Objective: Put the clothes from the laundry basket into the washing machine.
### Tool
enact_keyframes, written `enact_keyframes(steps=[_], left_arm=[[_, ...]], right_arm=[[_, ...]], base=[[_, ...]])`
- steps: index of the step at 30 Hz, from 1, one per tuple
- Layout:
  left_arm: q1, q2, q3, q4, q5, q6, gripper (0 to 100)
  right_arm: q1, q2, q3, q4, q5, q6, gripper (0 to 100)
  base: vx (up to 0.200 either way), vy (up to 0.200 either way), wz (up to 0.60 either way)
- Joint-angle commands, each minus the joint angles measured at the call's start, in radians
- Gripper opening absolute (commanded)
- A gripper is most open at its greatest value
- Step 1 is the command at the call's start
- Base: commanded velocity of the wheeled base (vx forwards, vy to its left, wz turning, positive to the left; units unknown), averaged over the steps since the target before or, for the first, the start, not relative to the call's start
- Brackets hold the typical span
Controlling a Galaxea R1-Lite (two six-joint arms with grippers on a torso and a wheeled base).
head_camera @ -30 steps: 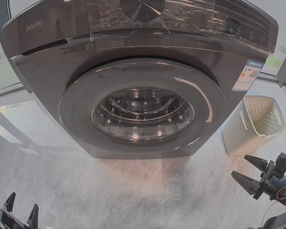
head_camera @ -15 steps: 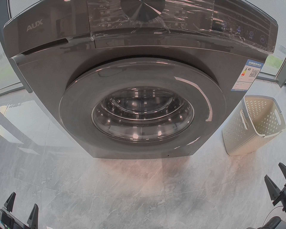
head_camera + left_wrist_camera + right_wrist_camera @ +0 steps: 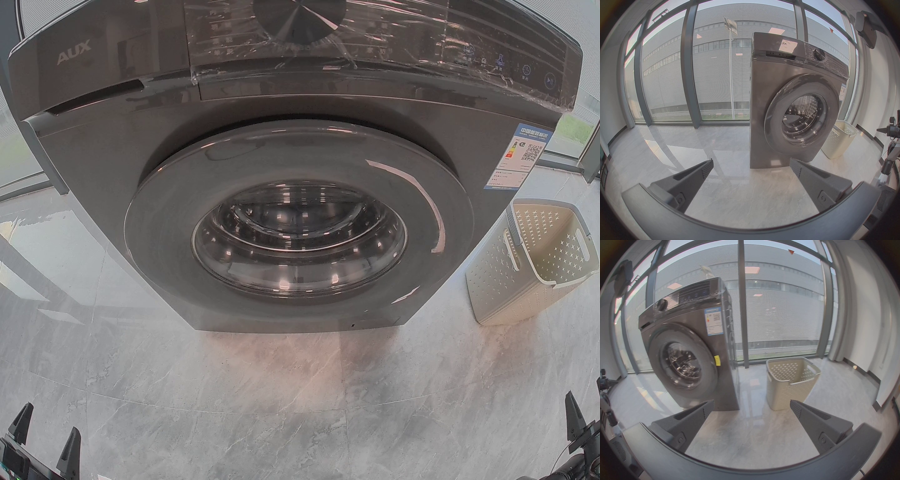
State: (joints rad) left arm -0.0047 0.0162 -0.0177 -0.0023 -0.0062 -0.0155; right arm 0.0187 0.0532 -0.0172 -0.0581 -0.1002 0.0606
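While the left hand (image 3: 48,430) idles, right hand (image 3: 585,403) withdraws.

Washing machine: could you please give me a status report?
Left pincer and right pincer open, empty. Washing machine door shut, in the way. Laundry basket upright on floor, right of machine.
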Motion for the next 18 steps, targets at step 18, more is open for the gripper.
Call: enact_keyframes(steps=[18], left_arm=[[0.002, -0.016, 0.018, -0.001, 0.006, 0.011, 100]], right_arm=[[-0.016, -0.053, 0.017, 0.061, 0.093, -0.067, 100]], base=[[0.0, 0.0, 0.0]])
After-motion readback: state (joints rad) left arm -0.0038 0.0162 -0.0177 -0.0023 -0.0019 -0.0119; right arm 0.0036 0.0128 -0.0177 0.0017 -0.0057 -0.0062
